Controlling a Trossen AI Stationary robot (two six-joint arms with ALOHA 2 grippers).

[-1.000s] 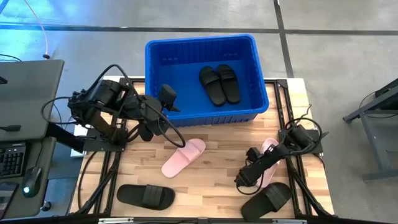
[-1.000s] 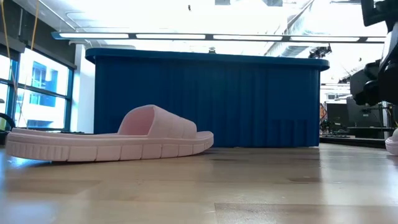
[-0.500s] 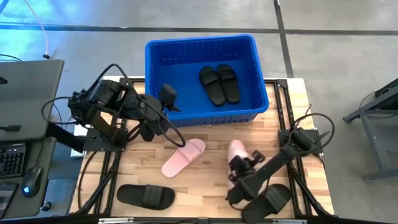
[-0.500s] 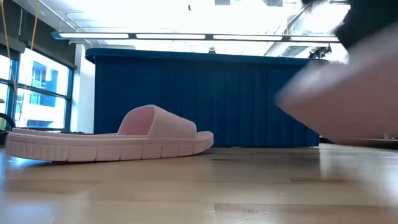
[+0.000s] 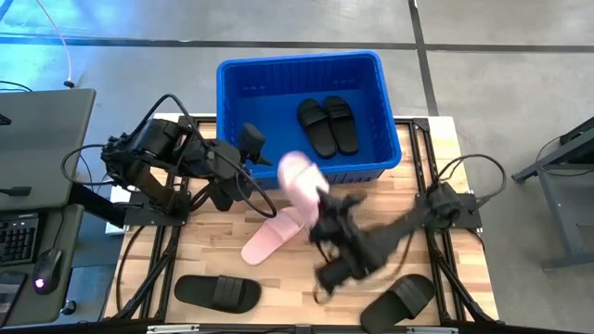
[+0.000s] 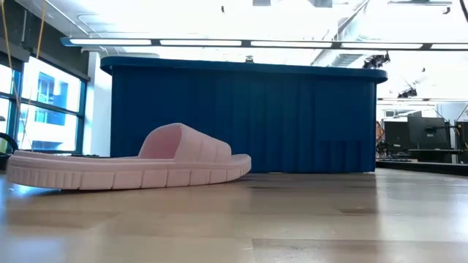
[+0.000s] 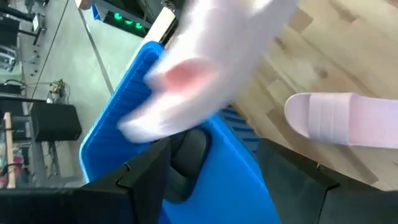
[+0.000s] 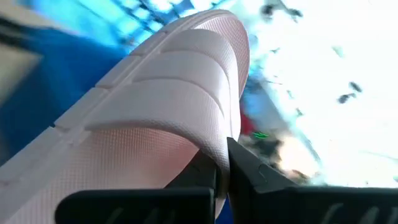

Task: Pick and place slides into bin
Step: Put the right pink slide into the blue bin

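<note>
Light wood-plank table on a black frame. Sitting on it: the big blue bin at the far edge, one pink slide mid-table in front of the bin, plus two black slides along the near edge.

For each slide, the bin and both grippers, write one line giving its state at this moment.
Carried pink slide: held off the table at the bin's near wall.
Other pink slide: flat on the table.
Black pair: inside the bin.
Two black slides: on the table's near edge.
Bin: upright, open.
Right gripper: shut on the carried slide.
Left gripper: waiting beside the bin.
</note>
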